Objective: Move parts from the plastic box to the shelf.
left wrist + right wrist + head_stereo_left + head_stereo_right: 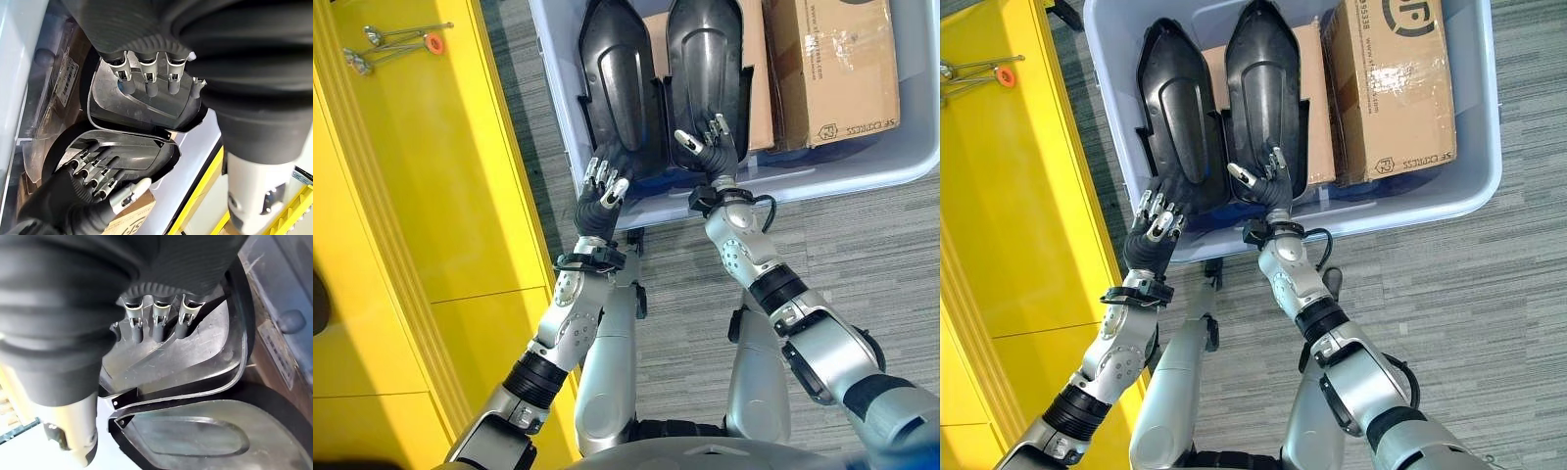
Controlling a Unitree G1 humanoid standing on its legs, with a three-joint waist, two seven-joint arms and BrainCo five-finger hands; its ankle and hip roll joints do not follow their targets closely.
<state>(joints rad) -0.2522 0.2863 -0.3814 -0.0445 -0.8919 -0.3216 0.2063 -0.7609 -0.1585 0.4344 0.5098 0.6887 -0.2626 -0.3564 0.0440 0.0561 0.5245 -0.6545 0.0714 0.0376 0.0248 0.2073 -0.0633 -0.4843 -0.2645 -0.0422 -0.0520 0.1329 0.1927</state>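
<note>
1. Two glossy black moulded plastic parts lie side by side in the pale blue-grey plastic box (901,162) on the grey carpeted floor (862,255).
2. The left hand (604,186) rests over the near end of the left black part (617,78), fingers loosely bent, grasping nothing.
3. The right hand (710,142) lies on the near end of the right black part (705,59), fingers relaxed, not clenched.
4. Brown cardboard cartons (832,69) sit just beside the parts in the box.
5. A yellow shelf (421,196) stands to the left.

Two silver-grey jointed arms with black bands, left hand (603,194) and right hand (709,149) under dark ribbed covers, silver fingers, dark tips
</note>
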